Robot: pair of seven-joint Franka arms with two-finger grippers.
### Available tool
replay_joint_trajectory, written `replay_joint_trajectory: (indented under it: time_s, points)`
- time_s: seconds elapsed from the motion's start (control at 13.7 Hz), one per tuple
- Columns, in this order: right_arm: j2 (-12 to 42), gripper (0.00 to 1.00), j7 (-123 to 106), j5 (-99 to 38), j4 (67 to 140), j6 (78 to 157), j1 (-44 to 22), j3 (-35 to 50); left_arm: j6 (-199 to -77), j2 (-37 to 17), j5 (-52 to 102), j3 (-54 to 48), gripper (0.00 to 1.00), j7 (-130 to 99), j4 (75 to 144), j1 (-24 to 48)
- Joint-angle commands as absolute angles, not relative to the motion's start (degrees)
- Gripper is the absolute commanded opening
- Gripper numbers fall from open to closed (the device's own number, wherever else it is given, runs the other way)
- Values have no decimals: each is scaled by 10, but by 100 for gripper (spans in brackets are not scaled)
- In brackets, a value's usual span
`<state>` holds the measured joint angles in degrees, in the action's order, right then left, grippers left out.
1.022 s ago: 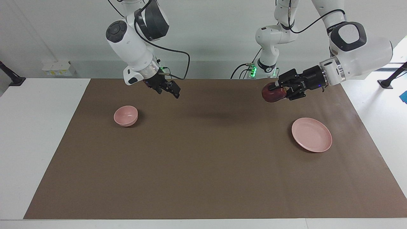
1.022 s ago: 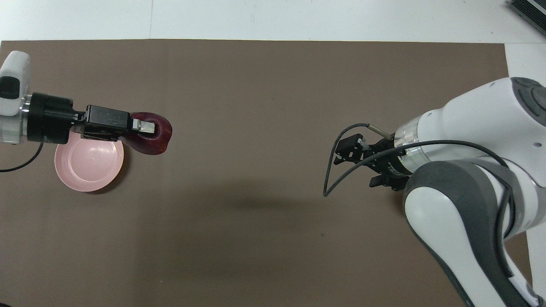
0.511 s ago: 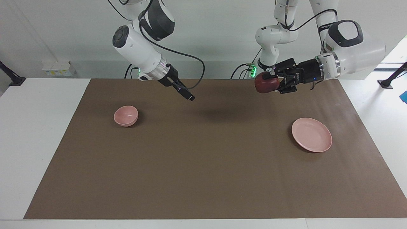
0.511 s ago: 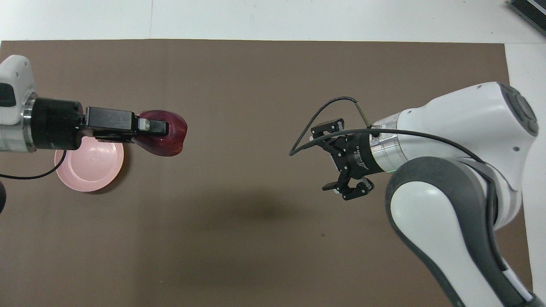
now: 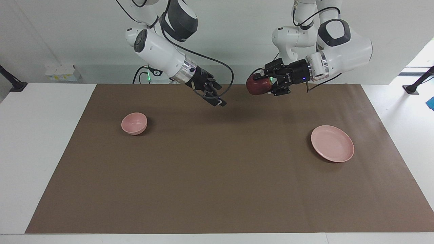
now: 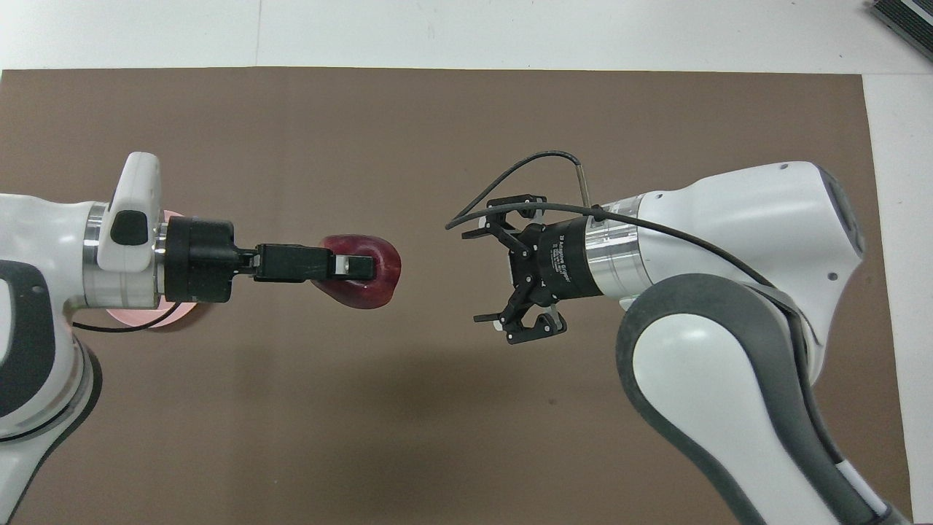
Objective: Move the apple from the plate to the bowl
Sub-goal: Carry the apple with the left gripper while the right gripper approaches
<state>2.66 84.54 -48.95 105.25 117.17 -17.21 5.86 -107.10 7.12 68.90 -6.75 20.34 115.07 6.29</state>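
Note:
My left gripper (image 5: 263, 82) is shut on the dark red apple (image 5: 256, 87) and holds it high over the middle of the brown mat; the apple also shows in the overhead view (image 6: 385, 268), held by the left gripper (image 6: 356, 267). My right gripper (image 5: 217, 99) is open and empty in the air, facing the apple with a gap between them; it also shows in the overhead view (image 6: 504, 271). The pale pink plate (image 5: 332, 144) lies empty toward the left arm's end; in the overhead view only a sliver of the plate (image 6: 146, 319) shows under the left arm. The small pink bowl (image 5: 134, 123) stands empty toward the right arm's end, hidden in the overhead view.
A brown mat (image 5: 217, 176) covers most of the white table (image 5: 40, 142). A white box (image 5: 60, 72) sits at the wall past the right arm's end. A dark object (image 6: 904, 18) lies at a table corner.
The left gripper has carried the apple away from above the plate toward the table's middle. The right gripper has swung toward the middle and now faces the apple.

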Motion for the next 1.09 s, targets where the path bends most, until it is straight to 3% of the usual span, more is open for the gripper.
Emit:
replay_joint_trajectory:
  time_s: [0.0,1.02]
  points:
    - [26,100,898,-513,1049,1186,-188,58,-1166,89,702,-60,0,216,1178,116]
    - [23,100,988,-477,1052,1188,-206,57,-1177,92,695,-66,0,190,1188,158]
